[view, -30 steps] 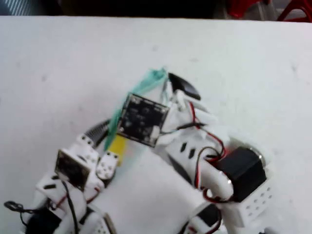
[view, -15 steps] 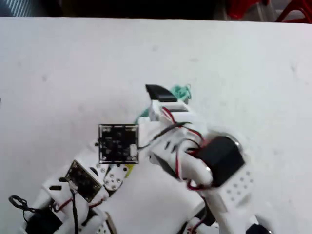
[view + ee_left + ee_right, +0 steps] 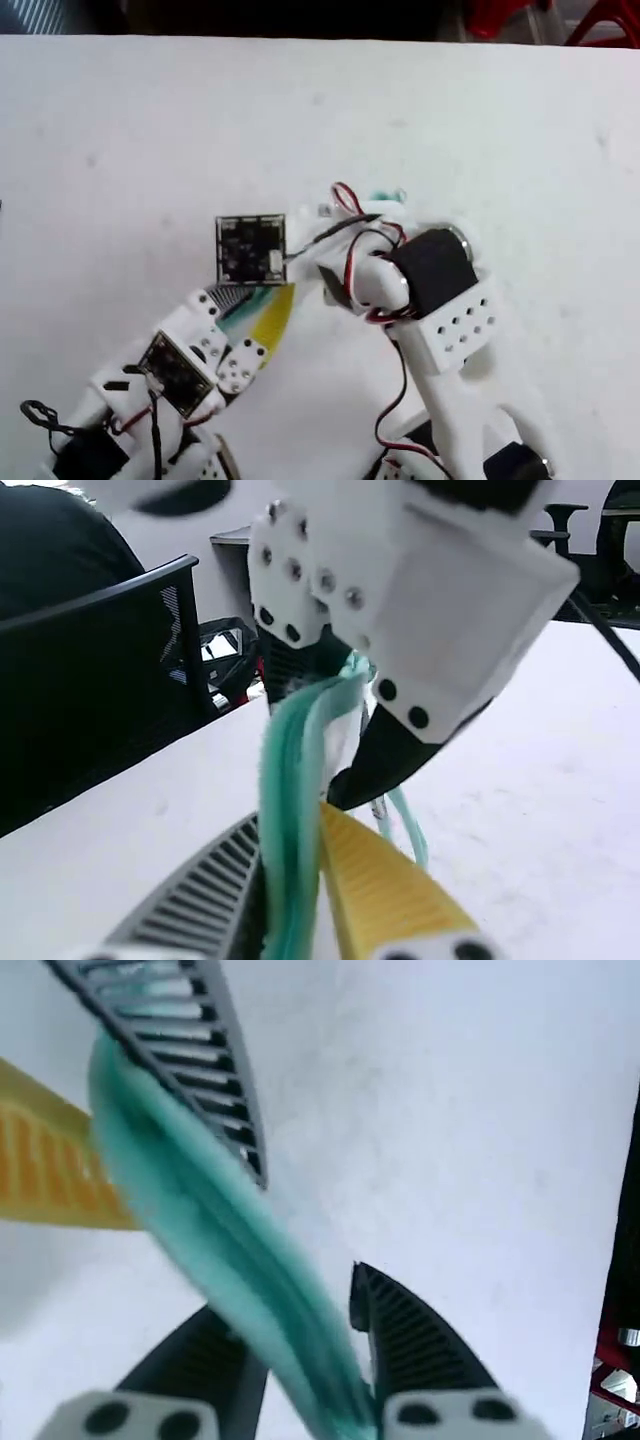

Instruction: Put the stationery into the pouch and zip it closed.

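A: Pouch, where?
B: Teal pouch point(image 3: 295, 770) is edge-on and strung between the two grippers over the white table point(image 3: 150, 130). In the high view it runs from the left gripper point(image 3: 250, 308) toward 2 o'clock, under the right arm.

A: Left gripper state?
B: Pinching the pouch. The left wrist view has the near end squeezed between the grey finger point(image 3: 200, 900) and the yellow finger point(image 3: 380, 890).

A: Right gripper?
B: Right gripper point(image 3: 290, 1295) is also clamped on the pouch, which passes between its black fingers point(image 3: 400, 1330). In the left wrist view it's at the pouch's far end, 12 o'clock from the left fingers.

A: Are the grippers touching each other?
B: No, they're apart, with the pouch spanning the gap.

A: Zip?
B: Can't tell, the pouch is too blurred and mostly covered.
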Robot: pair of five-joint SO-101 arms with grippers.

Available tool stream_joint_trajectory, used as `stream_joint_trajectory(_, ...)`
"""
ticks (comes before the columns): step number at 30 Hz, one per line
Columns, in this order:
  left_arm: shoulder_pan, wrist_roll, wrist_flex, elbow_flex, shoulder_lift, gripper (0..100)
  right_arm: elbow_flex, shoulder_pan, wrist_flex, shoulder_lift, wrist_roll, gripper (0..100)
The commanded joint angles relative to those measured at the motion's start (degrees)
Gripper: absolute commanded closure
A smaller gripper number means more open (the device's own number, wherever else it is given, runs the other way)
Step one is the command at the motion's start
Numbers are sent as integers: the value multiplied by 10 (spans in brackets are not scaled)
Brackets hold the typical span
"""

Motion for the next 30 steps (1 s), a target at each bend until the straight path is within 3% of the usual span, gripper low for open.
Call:
stream_joint_trajectory(1,-73,34,10,4,4,834,-1,22,-72,10,-93,981)
stream_joint_trajectory(5,-168,91,11,-9,4,791,17,35,-135,16,-193,979)
stream_joint_trajectory(9,-262,95,10,-42,4,785,51,33,-143,58,-208,979)
stream_joint_trajectory(18,-296,119,10,-48,4,787,62,65,-149,98,-221,979)
stream_joint_trajectory(30,-385,153,-55,-56,5,785,66,66,-147,99,-321,979)
